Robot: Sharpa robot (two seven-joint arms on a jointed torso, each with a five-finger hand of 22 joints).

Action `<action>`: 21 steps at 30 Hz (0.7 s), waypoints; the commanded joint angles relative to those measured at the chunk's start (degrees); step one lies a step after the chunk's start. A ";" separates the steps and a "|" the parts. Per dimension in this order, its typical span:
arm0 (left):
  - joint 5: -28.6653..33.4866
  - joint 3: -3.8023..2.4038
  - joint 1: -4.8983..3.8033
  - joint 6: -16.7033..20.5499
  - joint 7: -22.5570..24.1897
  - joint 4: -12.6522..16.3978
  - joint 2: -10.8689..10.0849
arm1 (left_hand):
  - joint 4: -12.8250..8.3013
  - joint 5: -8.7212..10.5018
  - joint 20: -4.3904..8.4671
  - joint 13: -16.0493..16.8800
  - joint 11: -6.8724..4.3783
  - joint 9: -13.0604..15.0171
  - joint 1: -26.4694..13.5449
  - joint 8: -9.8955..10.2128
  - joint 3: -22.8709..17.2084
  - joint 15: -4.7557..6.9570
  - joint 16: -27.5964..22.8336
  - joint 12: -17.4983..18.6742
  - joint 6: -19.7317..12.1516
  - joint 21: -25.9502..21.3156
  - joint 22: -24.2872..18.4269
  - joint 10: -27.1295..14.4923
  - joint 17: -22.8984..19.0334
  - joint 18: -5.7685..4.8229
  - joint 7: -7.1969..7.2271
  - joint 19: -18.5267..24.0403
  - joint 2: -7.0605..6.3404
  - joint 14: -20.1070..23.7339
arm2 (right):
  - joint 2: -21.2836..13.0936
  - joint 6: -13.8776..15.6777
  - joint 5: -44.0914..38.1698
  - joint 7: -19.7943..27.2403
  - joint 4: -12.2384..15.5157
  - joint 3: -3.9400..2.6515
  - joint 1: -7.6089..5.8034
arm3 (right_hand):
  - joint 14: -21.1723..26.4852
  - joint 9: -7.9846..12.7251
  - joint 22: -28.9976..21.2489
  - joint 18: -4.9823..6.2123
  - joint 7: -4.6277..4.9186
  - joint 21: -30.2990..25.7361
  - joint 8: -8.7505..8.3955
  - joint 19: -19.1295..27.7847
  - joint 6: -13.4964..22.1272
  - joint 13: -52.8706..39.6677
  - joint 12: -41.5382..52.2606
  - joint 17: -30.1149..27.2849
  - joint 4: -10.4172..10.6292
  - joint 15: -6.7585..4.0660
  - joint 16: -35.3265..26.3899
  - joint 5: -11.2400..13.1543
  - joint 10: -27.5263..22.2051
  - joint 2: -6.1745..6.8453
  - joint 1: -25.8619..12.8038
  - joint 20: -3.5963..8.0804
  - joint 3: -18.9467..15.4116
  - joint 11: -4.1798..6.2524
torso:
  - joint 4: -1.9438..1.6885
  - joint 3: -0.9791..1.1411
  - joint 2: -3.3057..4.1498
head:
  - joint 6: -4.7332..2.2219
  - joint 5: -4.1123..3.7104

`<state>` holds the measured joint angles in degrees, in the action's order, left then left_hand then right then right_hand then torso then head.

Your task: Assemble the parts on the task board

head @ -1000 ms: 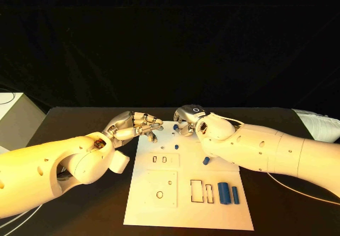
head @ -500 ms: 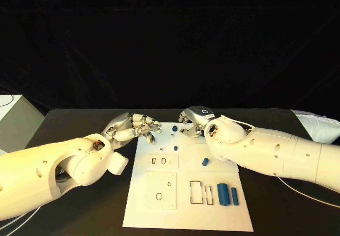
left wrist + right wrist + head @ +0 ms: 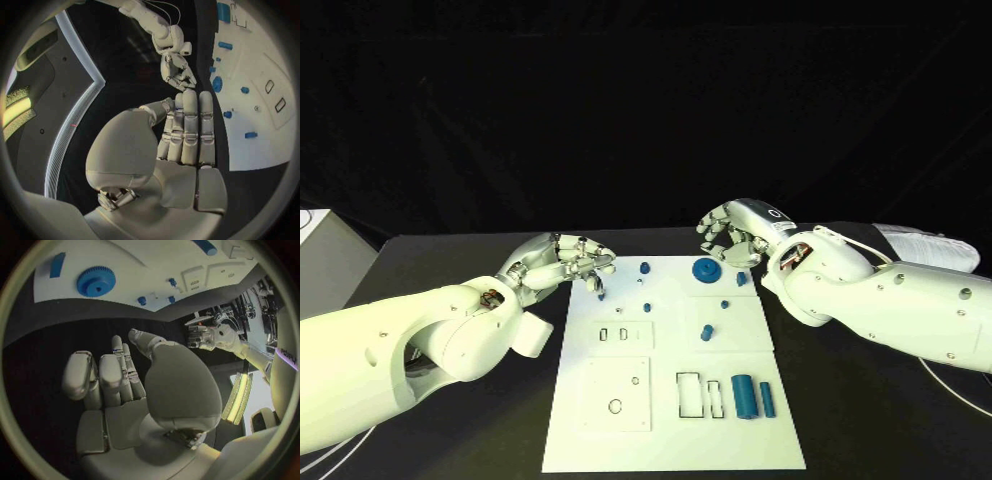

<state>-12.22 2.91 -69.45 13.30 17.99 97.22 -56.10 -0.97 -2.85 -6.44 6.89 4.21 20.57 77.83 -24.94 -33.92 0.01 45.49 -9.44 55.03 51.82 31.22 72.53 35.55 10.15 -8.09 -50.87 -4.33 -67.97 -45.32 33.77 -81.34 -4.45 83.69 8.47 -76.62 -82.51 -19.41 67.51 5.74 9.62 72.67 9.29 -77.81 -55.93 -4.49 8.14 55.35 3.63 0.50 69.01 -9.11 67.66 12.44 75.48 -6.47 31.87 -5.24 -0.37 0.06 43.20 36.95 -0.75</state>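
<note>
**Both hands hovering empty at the far end of the board**

We are looking down at the task board (image 3: 672,400), a white plate lying lengthwise on the black table (image 3: 877,420). Our left hand (image 3: 567,262) is hanging just off the board's far left corner with its fingers curled inward and nothing in them. Our right hand (image 3: 740,232) is sitting beyond the far right corner, fingers loosely bent and apart, holding nothing; the right wrist view is showing an empty palm.

Near the far edge a round blue gear (image 3: 707,269) is resting on the board, with a small blue peg (image 3: 645,268) to its left and another small blue piece (image 3: 741,279) to its right. A further blue piece (image 3: 707,333) is lying mid-board. Two blue cylinders (image 3: 751,397) are lying side by side at the near right, just beside a rectangular slot (image 3: 689,394).
</note>
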 commanded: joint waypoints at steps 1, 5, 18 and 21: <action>1.32 -0.03 -0.05 0.58 0.16 -0.11 0.21 | -0.40 -0.07 -0.18 -0.33 0.46 0.36 -0.87 0.70 0.10 -0.79 -0.43 0.80 -1.23 0.29 0.10 -1.25 -0.05 0.12 -0.63 0.76 -0.25 0.20 | -1.57 -1.61 3.38 2.67 0.83 -0.03 -0.29 | -0.67 -0.08 0.95 -0.86 -0.02 0.74 0.22 -0.75 -0.37 -0.14 0.29 0.77 0.18 -0.08 0.67 -0.08 0.75 0.89 -0.18 0.05 0.42 0.00 | 0.57 0.32 -0.25 | -0.32 -0.34; 1.82 -0.03 -0.05 0.62 0.12 -0.16 0.23 | -0.27 -0.08 -0.76 -0.63 1.41 -0.03 -1.96 2.02 0.05 -1.61 -0.92 1.76 -3.04 0.07 0.02 -3.05 0.03 0.02 -1.67 1.80 -0.81 1.19 | -2.51 -5.39 2.95 0.71 0.75 -0.03 -0.44 | -0.60 0.03 0.75 -0.81 0.17 0.53 -0.20 -0.58 0.22 -0.19 0.14 0.40 0.79 -0.01 0.55 0.77 0.86 1.85 -1.23 0.06 0.16 -0.12 | 0.75 0.48 -0.28 | -0.11 -0.52; 2.16 -0.02 -0.03 0.05 0.20 -0.36 0.50 | -0.05 -0.06 -1.34 -0.66 1.86 -0.25 -3.11 2.80 0.10 -2.06 -1.38 2.08 -3.74 -0.41 -0.29 -3.87 0.07 0.09 -2.09 2.67 -1.64 2.11 | -0.62 -13.00 -2.09 -6.23 -2.15 0.21 -0.38 | -0.91 0.49 1.93 -0.95 -0.18 1.03 -2.14 -0.90 2.85 -3.14 3.61 1.79 2.66 -0.53 1.78 1.39 5.14 3.26 -1.51 0.43 -6.02 0.66 | 0.37 0.37 -0.09 | 0.31 -0.82; 2.17 -0.02 -0.03 0.00 0.22 -0.40 0.52 | 0.00 -0.05 -1.43 -0.66 1.93 -0.30 -3.34 2.97 0.14 -2.12 -1.39 2.14 -3.90 -0.49 -0.36 -4.03 0.10 0.11 -2.18 2.73 -1.88 2.16 | 0.10 -13.64 -2.89 -7.22 -2.65 0.25 -0.32 | -0.92 0.41 2.34 -0.99 -0.42 1.06 -2.54 -1.01 3.28 -6.63 6.49 1.98 4.09 -0.82 2.02 1.07 4.93 2.12 0.73 0.75 -11.26 0.99 | 0.29 0.49 0.06 | 0.30 -0.79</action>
<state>-10.45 2.92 -69.44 13.89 17.85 96.80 -55.70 -0.97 -2.85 -7.89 6.30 6.14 20.32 74.90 -22.32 -33.91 -2.09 44.35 -7.53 51.59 51.61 30.94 68.80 35.56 10.15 -10.32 -48.61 -6.22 -66.31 -45.37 23.12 -81.63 -8.74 81.23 8.72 -76.96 -83.43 -18.96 69.81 5.74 9.15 73.73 7.07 -78.72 -52.87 -10.68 14.22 57.30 7.53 -0.02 70.72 -7.85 71.83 14.74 75.77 -5.92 21.27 -4.94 0.04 0.47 43.11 37.21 -1.59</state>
